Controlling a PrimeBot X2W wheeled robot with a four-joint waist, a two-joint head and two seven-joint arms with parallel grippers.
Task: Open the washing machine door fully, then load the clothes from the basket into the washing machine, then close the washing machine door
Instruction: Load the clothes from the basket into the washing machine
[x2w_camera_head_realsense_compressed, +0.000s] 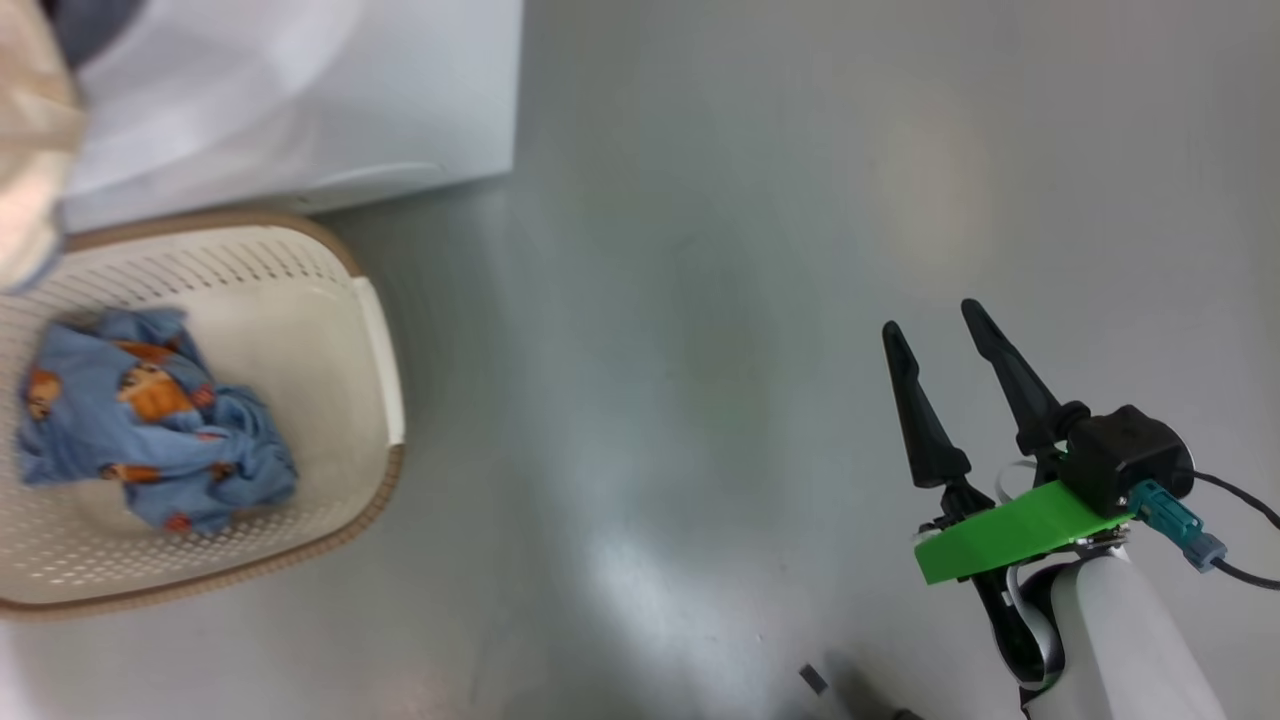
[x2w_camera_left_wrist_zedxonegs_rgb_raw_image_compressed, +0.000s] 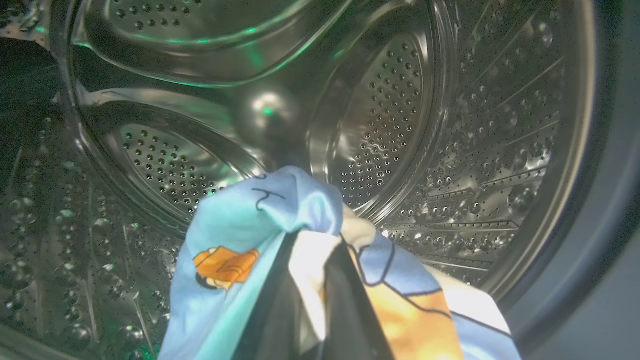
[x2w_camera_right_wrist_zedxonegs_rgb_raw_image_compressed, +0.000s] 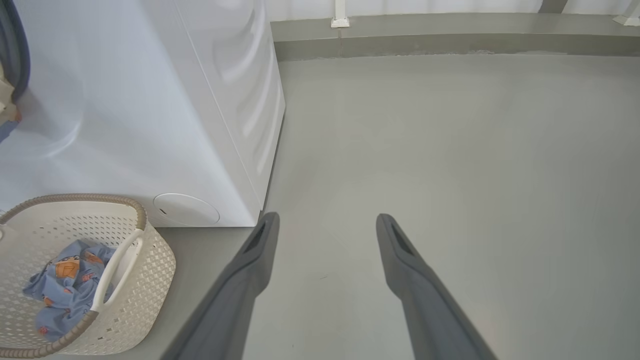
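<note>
My left gripper (x2w_camera_left_wrist_zedxonegs_rgb_raw_image_compressed: 311, 270) is shut on a light blue garment (x2w_camera_left_wrist_zedxonegs_rgb_raw_image_compressed: 260, 225) with orange prints, held inside the perforated steel drum (x2w_camera_left_wrist_zedxonegs_rgb_raw_image_compressed: 390, 115) of the washing machine (x2w_camera_head_realsense_compressed: 300, 90). The cloth drapes over the dark fingers and hides their tips. The cream basket (x2w_camera_head_realsense_compressed: 250, 222) stands on the floor in front of the washing machine (x2w_camera_right_wrist_zedxonegs_rgb_raw_image_compressed: 125, 125), with another blue printed garment (x2w_camera_head_realsense_compressed: 150, 420) crumpled in it. The basket (x2w_camera_right_wrist_zedxonegs_rgb_raw_image_compressed: 150, 260) and its garment (x2w_camera_right_wrist_zedxonegs_rgb_raw_image_compressed: 62, 280) lie to the lower left of my right gripper (x2w_camera_right_wrist_zedxonegs_rgb_raw_image_compressed: 327, 220). My right gripper (x2w_camera_head_realsense_compressed: 930, 322) hangs open and empty over bare floor. The washing machine door is out of view.
Grey floor (x2w_camera_head_realsense_compressed: 700, 300) stretches wide to the right of the machine and basket. A low kerb with white posts (x2w_camera_right_wrist_zedxonegs_rgb_raw_image_compressed: 340, 22) bounds it at the far side. A round service cover (x2w_camera_right_wrist_zedxonegs_rgb_raw_image_compressed: 186, 209) sits low on the machine's front. A pale blurred shape (x2w_camera_head_realsense_compressed: 30, 150) fills the head view's top left corner.
</note>
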